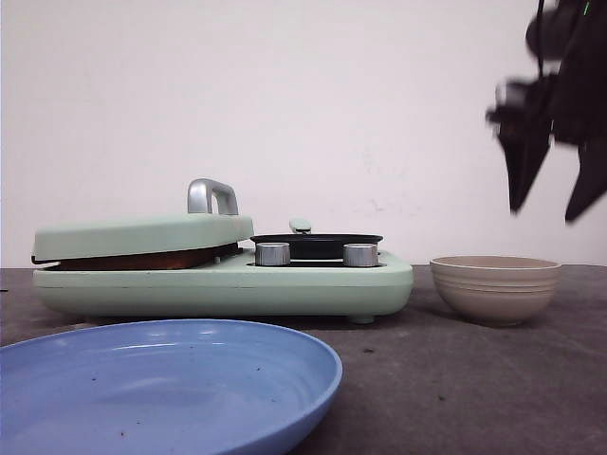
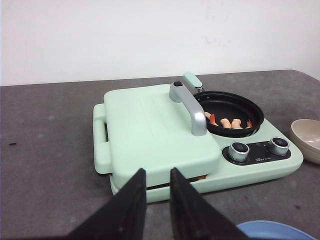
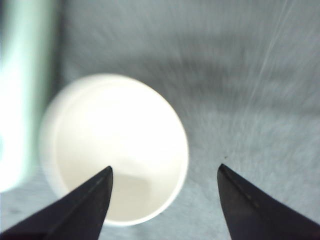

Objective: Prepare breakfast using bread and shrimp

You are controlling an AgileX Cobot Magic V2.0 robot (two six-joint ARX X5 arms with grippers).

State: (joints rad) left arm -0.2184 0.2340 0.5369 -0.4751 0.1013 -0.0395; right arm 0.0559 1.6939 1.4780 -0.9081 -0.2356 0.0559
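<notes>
Fingers of the right gripper [image 1: 547, 210] spread wide above the bowl [image 1: 495, 287]; left gripper [image 2: 158, 192] narrow; shrimp [image 2: 227, 121] in pan.

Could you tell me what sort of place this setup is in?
Probably a lab bench staged as a kitchen, not a real one: a mint breakfast maker with shrimp in its pan, a bowl and a blue plate sit on a bare dark table against a plain white wall.

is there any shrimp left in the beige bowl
No, the bowl looks empty from the right wrist view; the shrimp lie in the black pan.
</notes>
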